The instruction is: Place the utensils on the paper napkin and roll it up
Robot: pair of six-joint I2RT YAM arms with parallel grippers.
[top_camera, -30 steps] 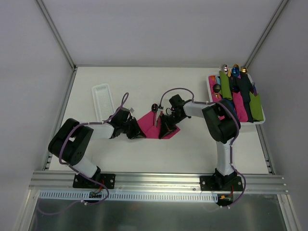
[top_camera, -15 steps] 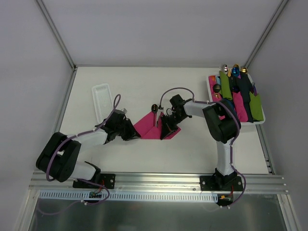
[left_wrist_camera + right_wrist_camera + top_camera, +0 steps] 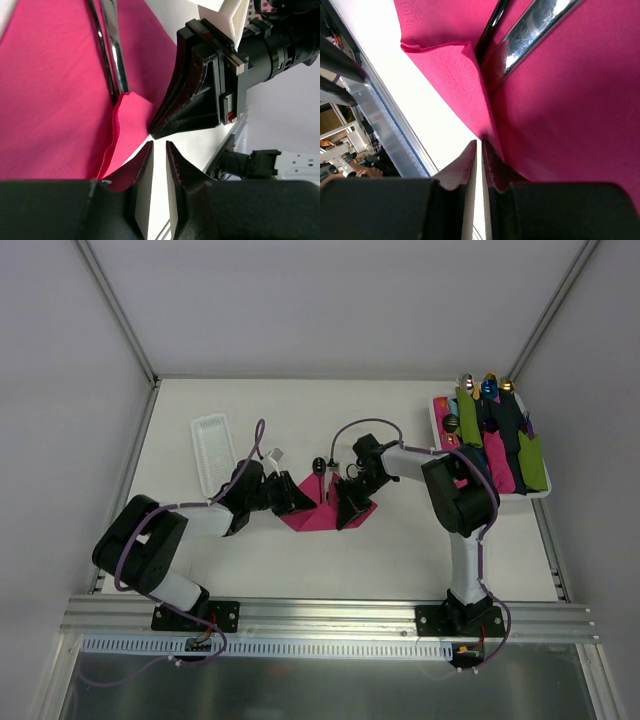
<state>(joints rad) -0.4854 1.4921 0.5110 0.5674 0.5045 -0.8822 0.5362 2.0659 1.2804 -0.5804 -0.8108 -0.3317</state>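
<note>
The white surface [image 3: 400,550] carries a tray [image 3: 546,494] of rolled napkins at far right, a narrow ridged tray [image 3: 212,448] at left, and the magenta paper napkin [image 3: 310,514] spread between the two arms. The left claw [image 3: 159,143] stands slightly apart with nothing in its gap, an upturned fold of napkin just beside it. The right claw [image 3: 479,142] is almost together at a folded edge, though I cannot tell if it pinches it. A dark utensil and a shiny silver one lie side by side on the napkin.
</note>
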